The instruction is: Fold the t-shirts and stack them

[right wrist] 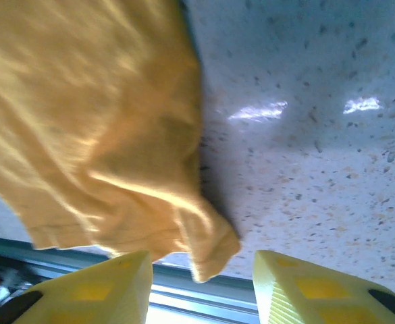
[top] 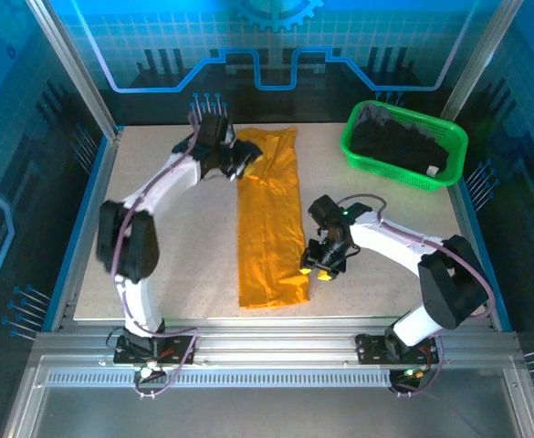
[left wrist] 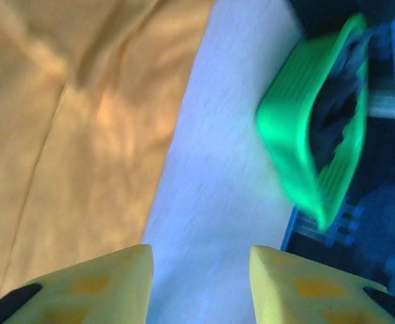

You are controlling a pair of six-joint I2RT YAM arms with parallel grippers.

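Note:
The orange-yellow t-shirt (top: 271, 219) lies as a long narrow strip down the middle of the table. My left gripper (top: 246, 162) hovers at the strip's far left edge. In the left wrist view the left gripper (left wrist: 200, 283) is open over bare table, and the orange t-shirt (left wrist: 82, 135) lies just left of it. My right gripper (top: 314, 269) sits at the strip's near right edge. It (right wrist: 200, 287) is open, and a loose corner of the orange t-shirt (right wrist: 214, 253) lies ahead between its fingers, ungripped. Black t-shirts (top: 399, 141) fill the green basket.
The green mesh basket (top: 403, 175) stands at the back right corner; it also appears in the left wrist view as the basket (left wrist: 298, 148). The table's near edge rail (right wrist: 183, 290) runs just past the shirt's corner. Bare table lies on both sides of the strip.

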